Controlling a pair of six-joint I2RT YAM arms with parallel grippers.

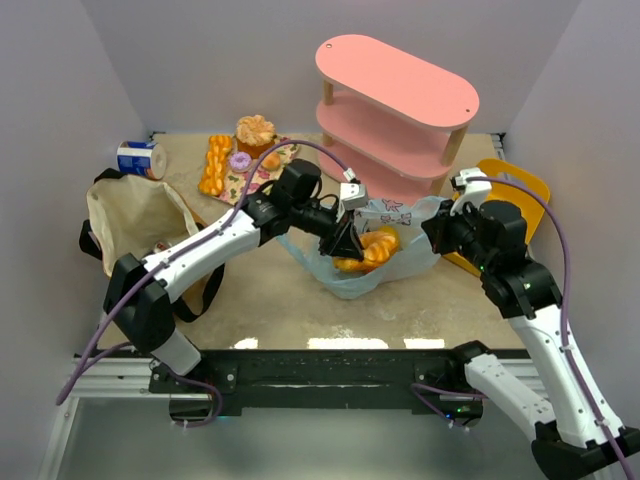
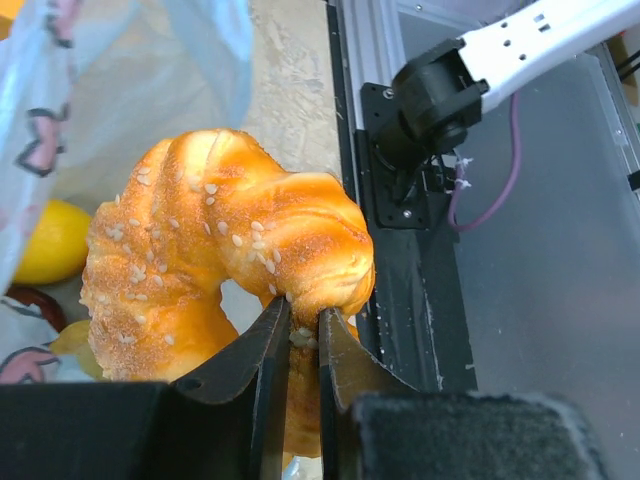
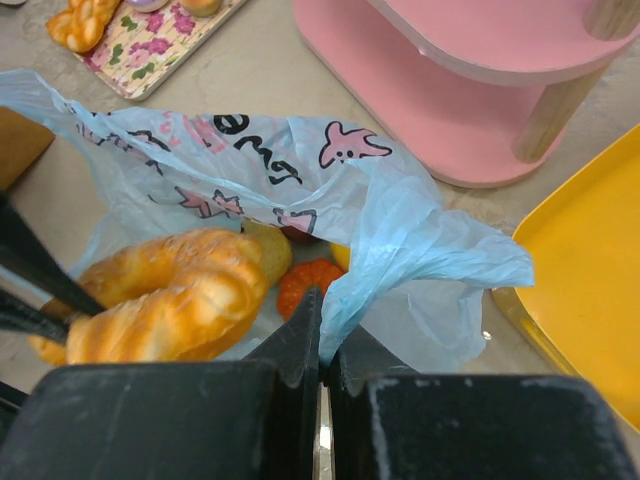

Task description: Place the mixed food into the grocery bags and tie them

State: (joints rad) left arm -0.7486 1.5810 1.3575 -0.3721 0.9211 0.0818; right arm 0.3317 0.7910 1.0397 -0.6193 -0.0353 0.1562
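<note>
L claw point(image 2: 303, 325): seeded doughnut point(image 2: 220, 230); R claw point(image 3: 322, 340): filmy bag point(image 3: 400, 230).

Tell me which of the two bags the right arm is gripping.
The light-blue plastic bag with pink prints: the right fingers pinch its rim. The tan canvas tote lies apart at the left, ungripped.

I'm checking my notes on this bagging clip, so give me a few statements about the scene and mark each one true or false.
1. The left gripper is clamped on the golden ring doughnut. True.
2. The right gripper hangs open with nothing in it. False: it is shut on the edge of the light-blue bag.
3. The doughnut is held over the canvas tote. False: it is at the light-blue bag's open mouth; the tan tote sits off to the left.
4. The blue-and-white can lies at the back left corner of the table. True.
</note>
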